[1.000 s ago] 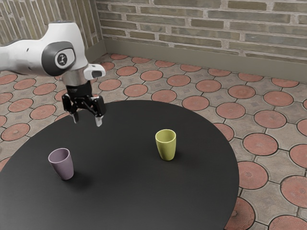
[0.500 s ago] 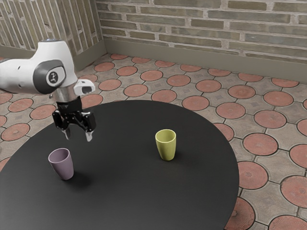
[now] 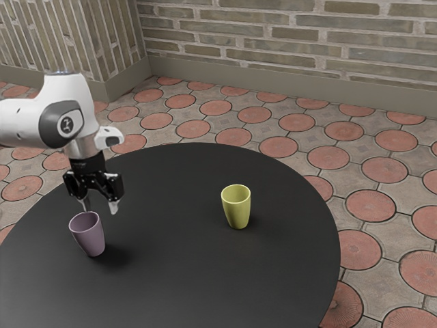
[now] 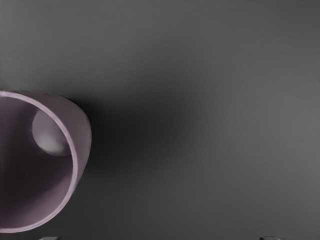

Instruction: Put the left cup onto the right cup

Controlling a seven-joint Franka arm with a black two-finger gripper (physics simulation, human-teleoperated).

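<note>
Purple cup (image 3: 88, 233) is the left cup: upright on the black bench (image 3: 205, 287), near its edge at the exterior view's left, well apart from the yellow-green cup (image 3: 236, 206) toward the bench's middle. Pincer (image 3: 98, 206) hangs just above the purple rim, fingers spread wide, nothing between them. Step in hand, as I read it: line up and descend for the grasp. Wrist view has the cup (image 4: 35, 175) off to one side of the hand, not centred under it, so correct sideways before dropping. Either straddle the whole cup or go one finger inside and one outside the wall. Both ways the fingers must clear the rim going down, else the cup likely tips or skids. The cup tapers downward, so a hard squeeze may push it out. Close gently and lift straight.
</note>
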